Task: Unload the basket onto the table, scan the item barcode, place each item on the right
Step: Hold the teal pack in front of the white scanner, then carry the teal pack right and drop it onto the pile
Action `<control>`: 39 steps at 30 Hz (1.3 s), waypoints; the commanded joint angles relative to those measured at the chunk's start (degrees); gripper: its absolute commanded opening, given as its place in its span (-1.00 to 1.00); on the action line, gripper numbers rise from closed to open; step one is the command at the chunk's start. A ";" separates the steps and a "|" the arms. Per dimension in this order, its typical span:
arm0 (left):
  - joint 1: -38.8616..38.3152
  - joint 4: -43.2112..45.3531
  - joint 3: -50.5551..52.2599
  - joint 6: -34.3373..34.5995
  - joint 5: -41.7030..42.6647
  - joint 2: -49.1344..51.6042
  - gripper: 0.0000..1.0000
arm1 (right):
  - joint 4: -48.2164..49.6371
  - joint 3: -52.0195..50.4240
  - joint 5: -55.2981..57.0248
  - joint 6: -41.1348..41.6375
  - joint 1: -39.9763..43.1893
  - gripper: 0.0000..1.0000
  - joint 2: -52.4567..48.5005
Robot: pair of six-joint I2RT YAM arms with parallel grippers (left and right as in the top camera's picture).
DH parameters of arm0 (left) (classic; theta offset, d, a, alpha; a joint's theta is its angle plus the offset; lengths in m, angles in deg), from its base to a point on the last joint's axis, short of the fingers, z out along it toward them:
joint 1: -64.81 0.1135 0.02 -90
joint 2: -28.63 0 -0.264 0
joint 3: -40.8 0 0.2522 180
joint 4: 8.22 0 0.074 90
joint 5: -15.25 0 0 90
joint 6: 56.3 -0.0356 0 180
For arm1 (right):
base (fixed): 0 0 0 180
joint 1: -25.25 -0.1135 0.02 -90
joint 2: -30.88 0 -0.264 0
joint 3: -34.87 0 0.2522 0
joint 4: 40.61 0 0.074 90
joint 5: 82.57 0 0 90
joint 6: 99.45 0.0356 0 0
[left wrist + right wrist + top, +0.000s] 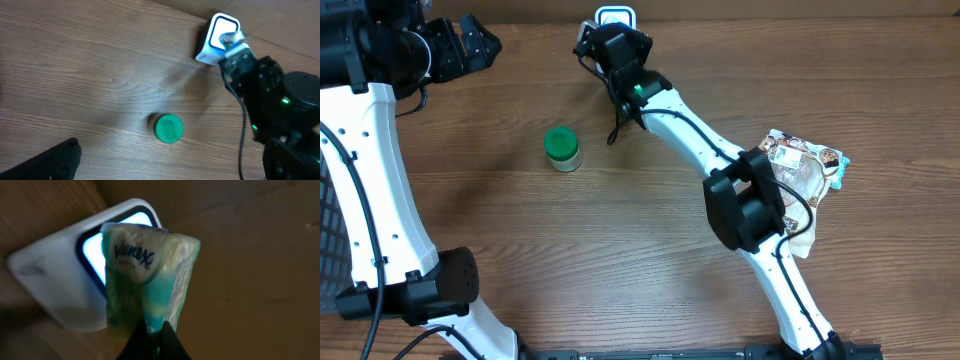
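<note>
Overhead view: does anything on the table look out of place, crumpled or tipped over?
Only the snack packet at the right edge: it lies crumpled, partly hidden by the right arm. The green-lidded jar stands upright. The tissue pack is pinched in the right tool before the scanner, as expected.

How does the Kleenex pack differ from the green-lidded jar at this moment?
The Kleenex pack is pinched in the right end effector and held in front of the scanner; the green-lidded jar stands untouched on the table. The pack is soft, crinkled film; the jar is rigid and round. Both are partly green.
</note>
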 commanded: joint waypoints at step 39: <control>-0.39 0.13 -0.07 0.17 -0.15 -0.13 0.99 | -58.97 -31.30 -30.67 65.92 25.35 0.20 27.21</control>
